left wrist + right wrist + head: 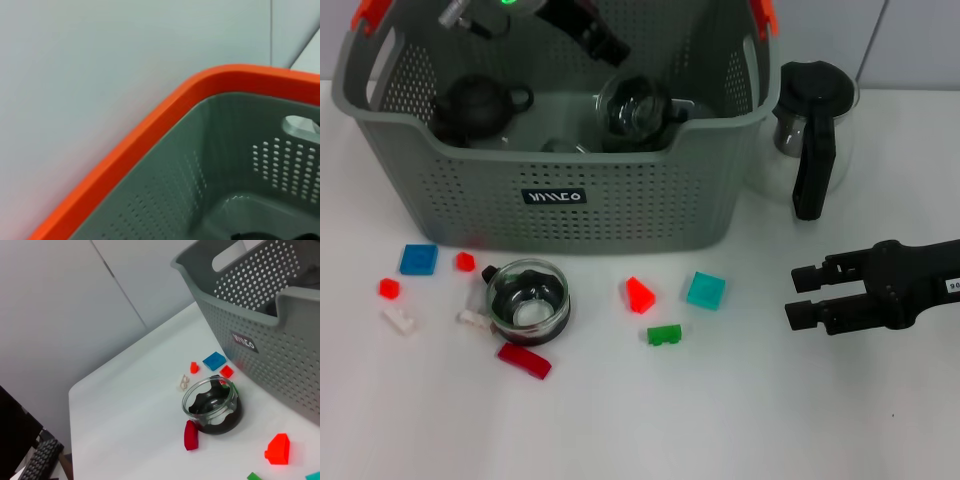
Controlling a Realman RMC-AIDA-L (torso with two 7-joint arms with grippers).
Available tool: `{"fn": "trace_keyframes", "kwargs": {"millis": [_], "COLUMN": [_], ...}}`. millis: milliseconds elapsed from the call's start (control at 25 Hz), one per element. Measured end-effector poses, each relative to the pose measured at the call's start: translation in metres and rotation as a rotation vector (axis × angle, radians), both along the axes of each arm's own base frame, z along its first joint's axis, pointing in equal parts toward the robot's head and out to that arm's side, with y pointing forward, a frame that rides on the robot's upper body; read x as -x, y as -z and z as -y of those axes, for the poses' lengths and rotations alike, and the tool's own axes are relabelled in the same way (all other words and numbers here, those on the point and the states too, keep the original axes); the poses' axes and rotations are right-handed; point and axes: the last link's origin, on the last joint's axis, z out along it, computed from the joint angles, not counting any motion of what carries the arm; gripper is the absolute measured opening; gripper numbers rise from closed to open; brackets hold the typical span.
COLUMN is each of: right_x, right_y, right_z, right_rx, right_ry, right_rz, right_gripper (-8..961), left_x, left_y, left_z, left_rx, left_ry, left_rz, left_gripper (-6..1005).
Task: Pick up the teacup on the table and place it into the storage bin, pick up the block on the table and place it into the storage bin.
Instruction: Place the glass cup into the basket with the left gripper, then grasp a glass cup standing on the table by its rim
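Note:
The grey perforated storage bin (620, 215) stands at the back of the table, with a black teapot (475, 105) and a glass teacup (638, 105) inside. My left gripper (605, 45) hangs over the bin just above that cup; the left wrist view shows the bin's orange rim (150, 135) and grey inside. A second glass teacup (527, 300) with a dark base stands on the table in front of the bin, also in the right wrist view (212, 407). Around it lie coloured blocks: red (639, 294), teal (705, 290), green (664, 335), dark red (524, 360). My right gripper (807, 295) is open and empty at the right.
A glass pot with a black handle (810, 135) stands right of the bin. More blocks lie left of the cup: blue (418, 259), small red (465, 261), red (388, 288), white (398, 320). The table's far edge (125, 360) shows in the right wrist view.

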Motion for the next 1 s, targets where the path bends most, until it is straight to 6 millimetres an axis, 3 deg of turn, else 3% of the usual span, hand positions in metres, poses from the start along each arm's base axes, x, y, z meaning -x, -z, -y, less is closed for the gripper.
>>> {"fn": "trace_keyframes", "kwargs": {"millis": [160, 240, 560, 800, 1000], "right_x": [0.0, 0.0, -0.001, -0.001, 0.0], "right_y": [0.0, 0.0, 0.0, -0.001, -0.001], "right_z": [0.0, 0.0, 0.002, 0.002, 0.001], "right_rx": [-0.003, -0.003, 0.0, 0.006, 0.009], "right_ry": [-0.004, -0.004, -0.001, 0.004, 0.001], "right_rz": [-0.001, -0.002, -0.004, -0.005, -0.002], "right_gripper": [715, 715, 715, 714, 714], "left_x": [-0.002, -0.004, 0.007, 0.038, 0.063], "left_y": [-0.01, -0.023, -0.096, -0.132, -0.13], "left_z": [0.003, 0.008, 0.039, 0.082, 0.128], "left_rx": [0.012, 0.022, 0.103, 0.254, 0.439], "left_ry": [-0.019, -0.035, -0.112, -0.145, -0.09], "left_rz": [0.039, 0.098, 0.437, 0.61, 0.593], "left_gripper": [589, 604, 626, 619, 616]}}
